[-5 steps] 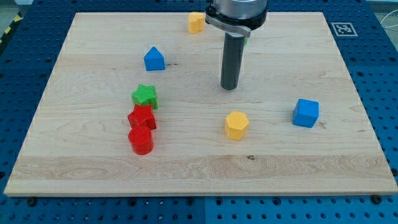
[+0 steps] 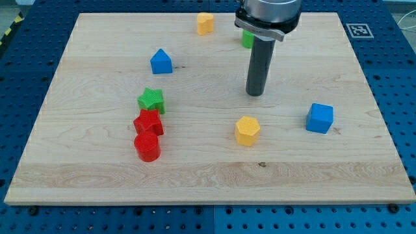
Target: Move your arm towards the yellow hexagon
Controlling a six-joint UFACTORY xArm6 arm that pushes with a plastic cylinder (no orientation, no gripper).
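The yellow hexagon (image 2: 247, 130) lies on the wooden board (image 2: 91, 169), a little right of the middle and toward the view's bottom. My tip (image 2: 255, 93) touches the board above it in the view, slightly to its right, with a clear gap between them. The dark rod rises from the tip to the arm's body at the view's top.
A second yellow block (image 2: 205, 23) sits at the view's top. A green block (image 2: 247, 39) is partly hidden behind the rod. A blue house-shaped block (image 2: 161, 62), green star (image 2: 151, 101), red star (image 2: 148, 122), red cylinder (image 2: 147, 147) stand left. A blue cube (image 2: 319, 118) stands right.
My tip has moved a little toward the view's right and slightly down. The green block behind the rod now shows more. The blocks have not moved.
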